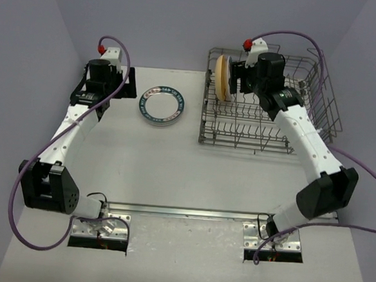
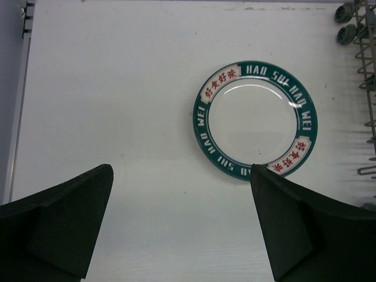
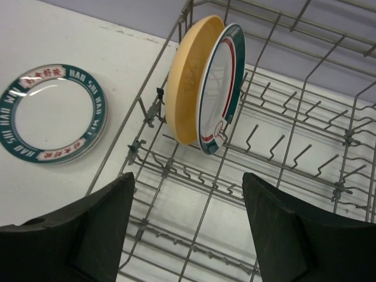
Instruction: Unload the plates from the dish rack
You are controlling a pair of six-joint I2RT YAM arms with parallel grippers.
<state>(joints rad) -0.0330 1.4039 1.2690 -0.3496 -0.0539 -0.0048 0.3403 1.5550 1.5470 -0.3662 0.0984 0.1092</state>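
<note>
L gripper (image 2: 181, 170) wide open, empty, beside plate stack (image 1: 161, 105) nr far edge. R gripper (image 3: 188, 179) open, empty, over dish rack (image 1: 243, 133) w/ two upright plates (image 3: 220, 76).

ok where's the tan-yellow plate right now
In the top view the tan-yellow plate stands on edge in the far left corner of the dish rack, on the right side of the table, with a teal-rimmed plate close against its right face.

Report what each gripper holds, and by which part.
Nothing is held. The left gripper and the right gripper are both open and empty.
</note>
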